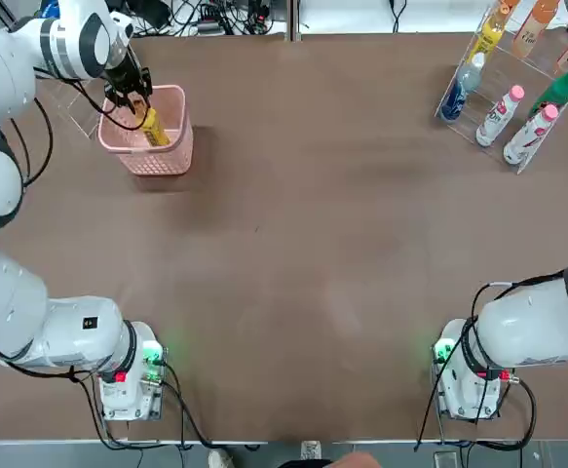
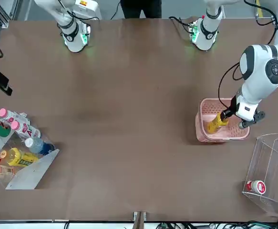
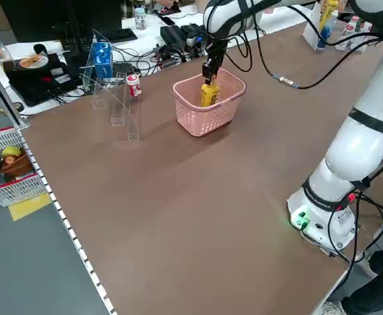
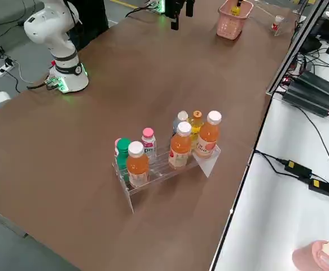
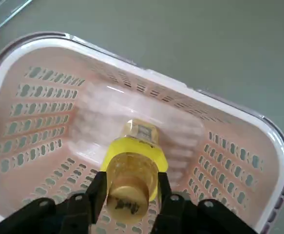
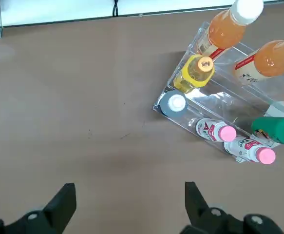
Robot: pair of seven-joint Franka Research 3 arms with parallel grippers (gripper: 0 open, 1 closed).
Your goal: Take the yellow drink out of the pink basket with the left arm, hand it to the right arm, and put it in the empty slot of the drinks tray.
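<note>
— While the left arm (image 1: 11,58) reached over the pink basket (image 1: 167,156), where was the yellow drink (image 5: 132,168)?
— Inside it, leaning upright.
— And the left gripper (image 5: 129,195)?
— Fingers flanked its cap end; grip unclear. The right gripper (image 6: 129,204) hung spread wide, well clear of the drinks tray (image 6: 219,102).

You see a bright yellow drink (image 5: 132,168) inside the pale pink basket (image 5: 49,92) — its walls perforated in mesh rows. Beside the basket, the table (image 1: 313,244) is plain brown.
</note>
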